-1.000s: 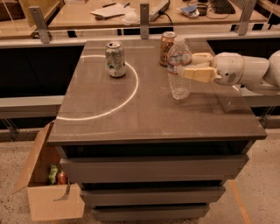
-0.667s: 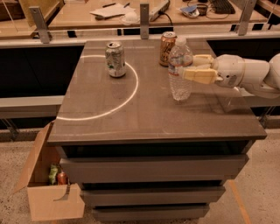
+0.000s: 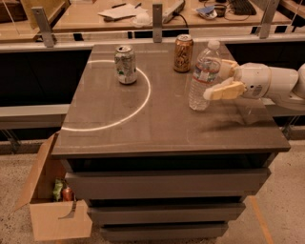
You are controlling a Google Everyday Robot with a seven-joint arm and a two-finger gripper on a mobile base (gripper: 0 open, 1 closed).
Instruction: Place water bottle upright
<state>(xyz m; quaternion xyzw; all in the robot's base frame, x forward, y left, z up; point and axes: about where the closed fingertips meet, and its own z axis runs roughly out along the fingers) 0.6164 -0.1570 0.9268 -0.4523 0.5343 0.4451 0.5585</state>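
Camera view: dark grey-brown flat-topped desk (image 3: 119,138) with stacked grey drawer fronts (image 3: 167,183) beneath, seen from the front and above. A thin white curved line (image 3: 149,90) runs across the top from 12 o'clock round to the left edge at 8 o'clock.

Clear ribbed plastic water bottle (image 3: 204,78) with white cap and white label band leans to the right at about 2 o'clock on the desk, base tilted on the surface. Cream-and-white end effector (image 3: 217,81) reaches in from 3 o'clock on a white arm (image 3: 281,86). It is level with the bottle's middle and right against its right side. It has let go of the bottle.

Silver-green soda can (image 3: 126,64) upright at 11 o'clock, just inside the line. Bronze soda can (image 3: 183,53) upright at 1 o'clock near the back edge, close to the bottle but apart from it.

Room: light wooden counter (image 3: 86,19) behind at 12 o'clock, with grey metal posts (image 3: 157,21), white papers (image 3: 119,10) and a dark keyboard (image 3: 243,5). Pale speckled floor (image 3: 286,190) with an orange strip (image 3: 261,217) at 5 o'clock. Open brown cardboard box (image 3: 57,220) on the floor at 8 o'clock beside the desk, with green and red items (image 3: 61,190) inside.
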